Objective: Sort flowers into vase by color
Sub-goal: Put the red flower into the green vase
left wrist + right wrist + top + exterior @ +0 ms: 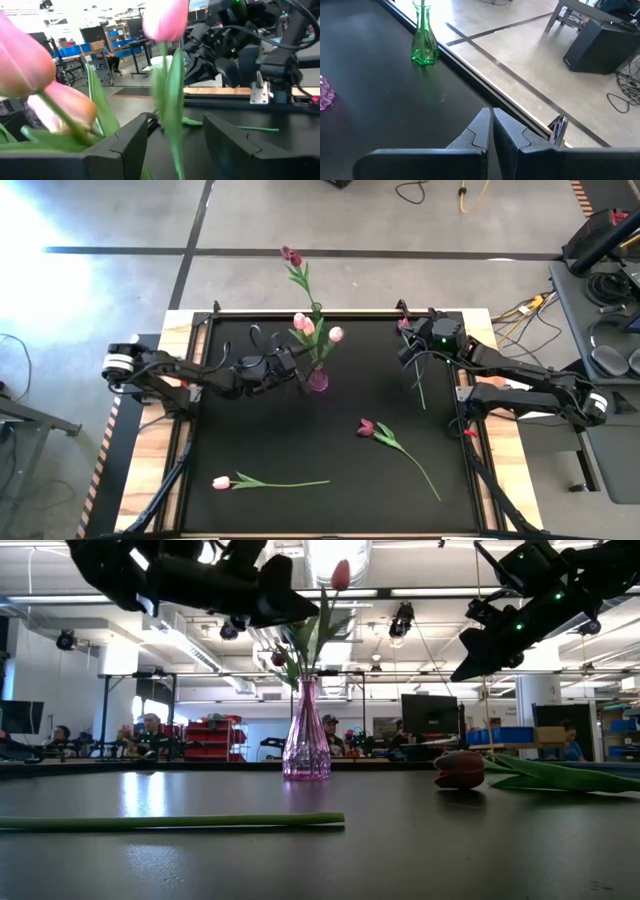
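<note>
A pink glass vase (pixel 317 380) holds pink tulips (pixel 303 323). Behind it, a green vase (pixel 316 308) holds a dark red tulip (pixel 291 255). My left gripper (pixel 296 368) is open beside the pink vase; in the left wrist view its fingers (pixel 132 142) stand on either side of a pink tulip's stem (pixel 172 115) without plainly touching it. My right gripper (pixel 408 345) hovers over the table's far right part, shut on nothing. A pink tulip (pixel 265 480) and a dark red tulip (pixel 395 442) lie flat on the table. The long thin stem (pixel 419 388) of another tulip lies on the table, and the gripper is well above the table (pixel 465 670).
The black tabletop (pixel 250 430) is framed by a metal rail and wooden side strips (pixel 140 500). The green vase (pixel 424 45) stands close to the far edge. People and desks show in the room beyond the table.
</note>
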Tool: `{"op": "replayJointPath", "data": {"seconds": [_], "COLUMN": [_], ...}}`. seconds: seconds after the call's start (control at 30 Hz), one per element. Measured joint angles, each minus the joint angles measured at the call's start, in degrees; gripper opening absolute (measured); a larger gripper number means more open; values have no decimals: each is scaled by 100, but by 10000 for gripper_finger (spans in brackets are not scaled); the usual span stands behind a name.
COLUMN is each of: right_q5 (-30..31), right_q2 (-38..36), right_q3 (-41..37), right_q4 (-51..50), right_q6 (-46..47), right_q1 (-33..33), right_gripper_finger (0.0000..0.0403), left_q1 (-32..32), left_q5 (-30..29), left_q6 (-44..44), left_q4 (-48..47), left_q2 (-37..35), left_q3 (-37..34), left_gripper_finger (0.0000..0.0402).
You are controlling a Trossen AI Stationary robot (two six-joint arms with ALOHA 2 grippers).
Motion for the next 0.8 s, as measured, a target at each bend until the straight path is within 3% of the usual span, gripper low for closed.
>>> {"op": "replayJointPath", "data": {"seconds": [0.5, 0.8], "right_q5": [1, -2], "right_q2": [217, 913], "right_q3": [-7, 15], "right_q4": [-206, -262], "right_q6": [250, 596], "right_q1": [-13, -280], "right_gripper_finger": [13, 13], "left_q1": [-471, -272], "left_q5": [15, -2], "left_q6": [115, 90], "left_q4": [878, 2753], "left_q2": [-797, -739], "left_q3": [-1721, -2919], "left_gripper_finger": [154, 62]}}
